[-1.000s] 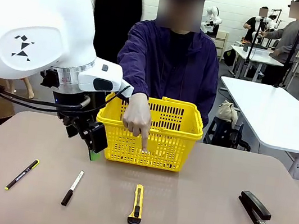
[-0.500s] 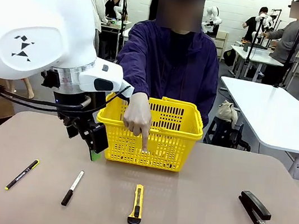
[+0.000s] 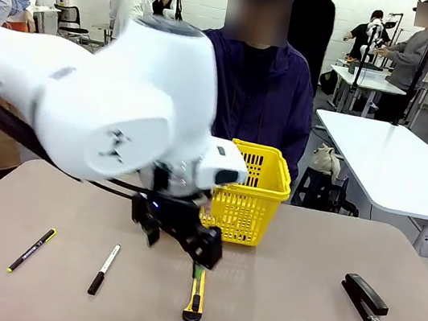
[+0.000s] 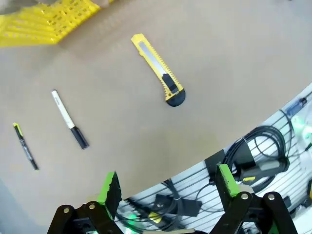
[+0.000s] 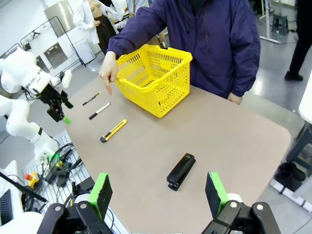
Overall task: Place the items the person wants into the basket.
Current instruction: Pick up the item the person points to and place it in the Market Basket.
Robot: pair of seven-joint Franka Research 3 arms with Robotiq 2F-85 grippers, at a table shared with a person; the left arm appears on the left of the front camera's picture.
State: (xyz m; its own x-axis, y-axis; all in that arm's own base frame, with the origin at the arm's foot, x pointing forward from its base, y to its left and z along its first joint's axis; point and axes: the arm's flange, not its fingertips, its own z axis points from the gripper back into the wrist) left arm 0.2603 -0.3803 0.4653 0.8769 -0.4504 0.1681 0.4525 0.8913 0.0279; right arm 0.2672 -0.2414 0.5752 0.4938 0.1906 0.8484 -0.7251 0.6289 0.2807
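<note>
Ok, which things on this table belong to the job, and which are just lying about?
Part of the job: yellow basket, yellow-and-black utility knife, black stapler.
Just lying about: black pen with yellow clip, white-and-black marker.

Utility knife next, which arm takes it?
Left. Its open jaws hang nearer to the utility knife; the right jaws, also open, sit high and farther off, nearer the stapler.
</note>
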